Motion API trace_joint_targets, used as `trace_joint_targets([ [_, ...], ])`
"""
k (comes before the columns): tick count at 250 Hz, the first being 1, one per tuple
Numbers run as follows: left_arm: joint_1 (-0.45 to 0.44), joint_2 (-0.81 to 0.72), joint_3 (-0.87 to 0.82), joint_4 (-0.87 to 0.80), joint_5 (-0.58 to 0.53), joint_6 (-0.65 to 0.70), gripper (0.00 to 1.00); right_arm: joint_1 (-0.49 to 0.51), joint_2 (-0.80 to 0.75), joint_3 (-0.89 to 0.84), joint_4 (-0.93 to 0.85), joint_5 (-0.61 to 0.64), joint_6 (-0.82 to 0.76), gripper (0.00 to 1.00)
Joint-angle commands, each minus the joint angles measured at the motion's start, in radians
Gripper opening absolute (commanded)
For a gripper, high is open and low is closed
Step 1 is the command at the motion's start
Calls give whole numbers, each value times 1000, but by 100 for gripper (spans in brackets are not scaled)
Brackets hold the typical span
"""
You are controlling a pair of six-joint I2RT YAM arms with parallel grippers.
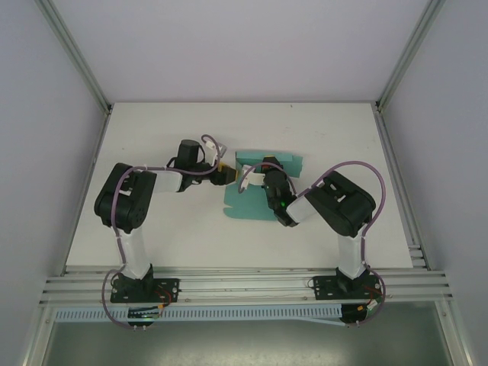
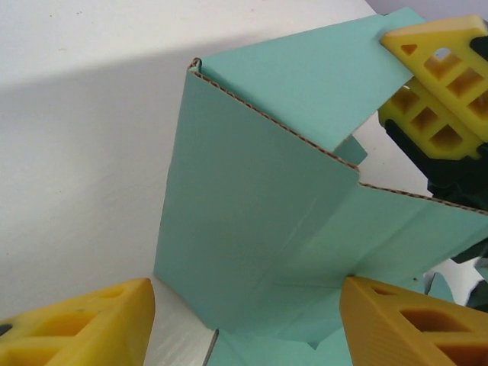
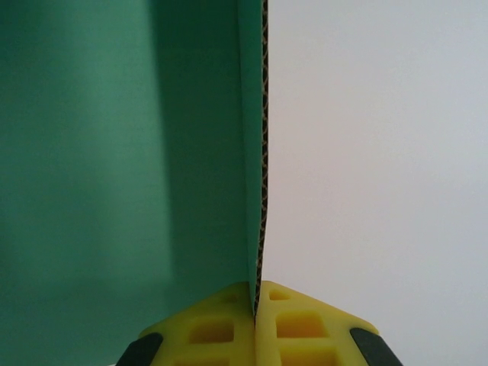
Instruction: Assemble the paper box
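The paper box [image 1: 248,204] is a teal-green corrugated card sheet, partly folded, lying mid-table between the two arms. In the left wrist view the paper box [image 2: 252,198] shows one panel raised, with a flap folded across its top. My left gripper [image 1: 226,174] is at the sheet's left edge. It [image 2: 244,301] is open, its yellow fingers [image 2: 84,328] wide apart to either side of the raised panel. My right gripper [image 1: 265,169] is over the sheet's far part. It [image 3: 257,296] is shut on the edge of an upright flap [image 3: 114,152]. Its fingers [image 2: 438,84] pinch that flap's edge near its middle.
The white table [image 1: 152,152] stretches bare to the left, right and far side of the card. Grey enclosure walls and metal posts [image 1: 76,53] bound it. Aluminium rails [image 1: 244,282] run along the near edge by the arm bases.
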State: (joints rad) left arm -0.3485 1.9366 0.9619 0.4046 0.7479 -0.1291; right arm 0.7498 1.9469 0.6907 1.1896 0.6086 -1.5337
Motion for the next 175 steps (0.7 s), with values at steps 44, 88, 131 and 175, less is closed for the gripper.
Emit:
trace_joint_targets([
  [44,-33,53,89,-84,-89,67,67,20,-38,-24,-25,-32,47,0],
  [88,-36,84,157,-129,-147,42,65,24,-83,-21,-151,-78,118,0],
  [131,-62,107,187,-147,-270,13,67,26,-132,-14,-313,-120,201,0],
  [175,-78,96,154,-83,-260,19,55,20,-128,-4,-346,-112,214,0],
])
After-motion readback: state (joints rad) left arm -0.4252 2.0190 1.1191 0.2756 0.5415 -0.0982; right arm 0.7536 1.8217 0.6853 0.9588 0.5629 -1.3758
